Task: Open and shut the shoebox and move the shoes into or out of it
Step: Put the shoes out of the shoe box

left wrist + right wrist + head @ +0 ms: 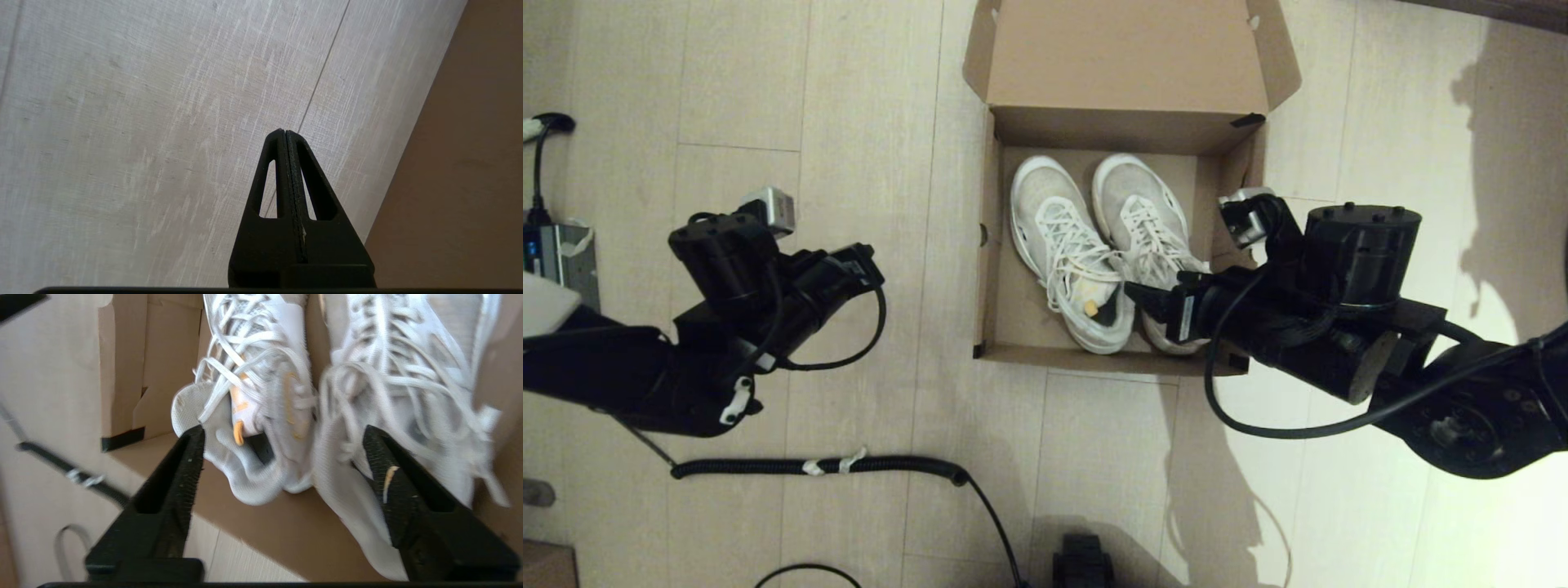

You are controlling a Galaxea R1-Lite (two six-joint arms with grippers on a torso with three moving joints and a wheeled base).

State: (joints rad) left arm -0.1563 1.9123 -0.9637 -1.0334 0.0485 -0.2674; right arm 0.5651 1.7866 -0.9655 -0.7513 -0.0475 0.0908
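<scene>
Shoes [1107, 245] lengthwise in shoebox [988, 269], toes lidward

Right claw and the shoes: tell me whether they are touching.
Cannot tell. In the right wrist view the open right claw straddles the heels of the shoes, but neither contact nor a gap shows plainly.

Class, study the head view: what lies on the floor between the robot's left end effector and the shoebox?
Nothing: only bare floor separates the left end effector from the shoebox, as the head view shows.
</scene>
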